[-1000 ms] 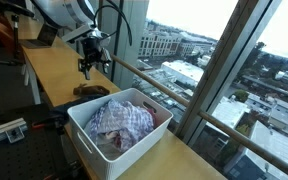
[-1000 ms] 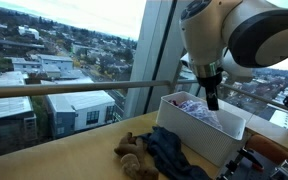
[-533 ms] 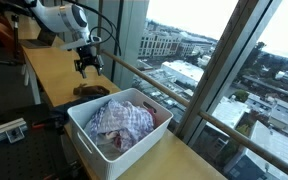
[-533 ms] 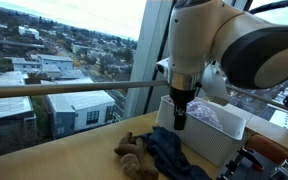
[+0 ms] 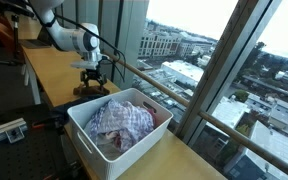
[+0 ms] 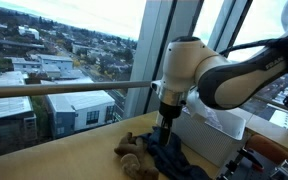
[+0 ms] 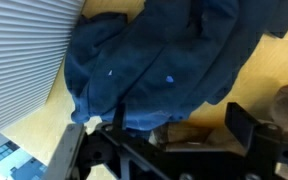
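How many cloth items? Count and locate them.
2: a blue garment on the table under the claw; a plaid cloth in the white bin. Others may hide beneath it.

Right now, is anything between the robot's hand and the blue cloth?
Nothing visible. The open hand hangs right over the blue cloth; the brown toy lies beside the cloth, the white bin off to one side.
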{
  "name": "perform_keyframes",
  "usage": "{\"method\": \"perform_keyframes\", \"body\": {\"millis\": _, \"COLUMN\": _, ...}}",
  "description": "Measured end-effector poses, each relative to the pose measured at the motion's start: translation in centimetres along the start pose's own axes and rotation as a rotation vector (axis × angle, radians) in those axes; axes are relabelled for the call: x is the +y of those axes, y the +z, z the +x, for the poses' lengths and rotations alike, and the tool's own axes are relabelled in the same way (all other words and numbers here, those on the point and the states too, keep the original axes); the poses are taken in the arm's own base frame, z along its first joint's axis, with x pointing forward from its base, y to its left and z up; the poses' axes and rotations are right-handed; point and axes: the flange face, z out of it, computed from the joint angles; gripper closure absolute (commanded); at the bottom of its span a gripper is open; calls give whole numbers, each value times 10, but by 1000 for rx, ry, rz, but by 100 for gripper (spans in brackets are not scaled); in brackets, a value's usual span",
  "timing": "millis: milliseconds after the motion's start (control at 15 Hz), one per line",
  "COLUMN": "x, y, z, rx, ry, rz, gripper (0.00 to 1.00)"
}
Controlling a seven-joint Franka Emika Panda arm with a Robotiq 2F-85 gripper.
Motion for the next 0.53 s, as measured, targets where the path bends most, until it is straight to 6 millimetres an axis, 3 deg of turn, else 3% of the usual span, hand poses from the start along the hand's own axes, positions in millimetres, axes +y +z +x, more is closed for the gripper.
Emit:
{"method": "perform_keyframes", "body": {"millis": 200, "x": 10, "y": 35, "z": -2, "rx": -44, "ry": 17, "rz": 38, "gripper": 0}}
{"method": "perform_keyframes", "body": {"millis": 533, "x": 2, "y": 83, "z": -4, "rx": -107, "ry": 25, "rz": 74, "gripper": 0}}
